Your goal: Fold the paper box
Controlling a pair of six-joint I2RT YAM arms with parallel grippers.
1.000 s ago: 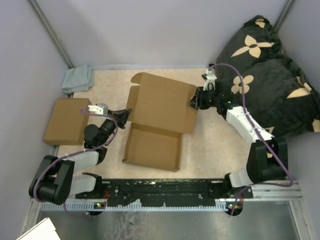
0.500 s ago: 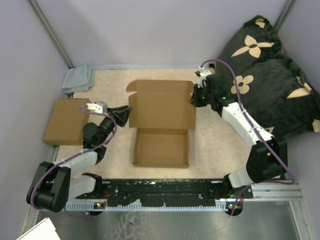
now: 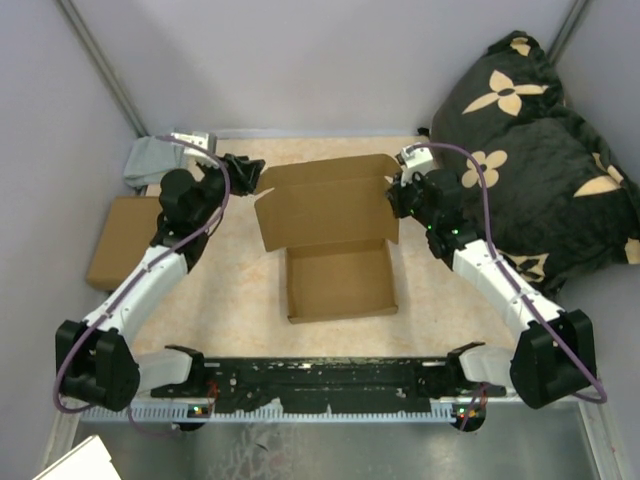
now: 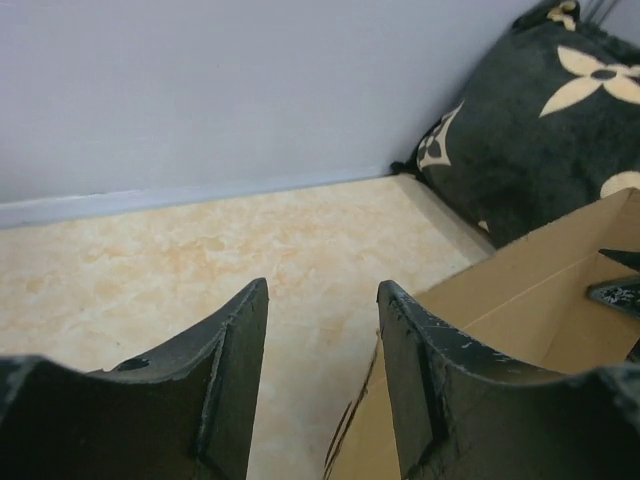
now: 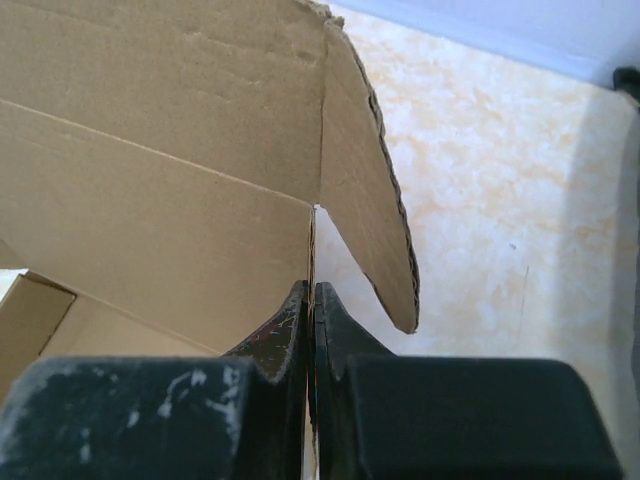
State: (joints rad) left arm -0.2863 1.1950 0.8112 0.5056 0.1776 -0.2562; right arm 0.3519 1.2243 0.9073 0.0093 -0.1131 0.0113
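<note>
- Paper box sits mid-counter, between the two arms; shallow tray part lies flat on the near side, open side up.
- Lid panel stands up from the tray's far edge, with small side flaps at both ends.
- Right arm: jaws clenched on the lid's right edge, by the crease where the side flap folds off; in the wrist view the card runs down between the closed fingers.
- Left arm: jaws released and parted, nothing between them, near the lid's far-left corner; box edge just beside one finger.
- Counter is beige and mottled.
- Flat brown cardboard piece lies at the left edge, apart from the box.
- Grey cloth in the far-left corner.
- Dark cushion with pale flowers on the right.
</note>
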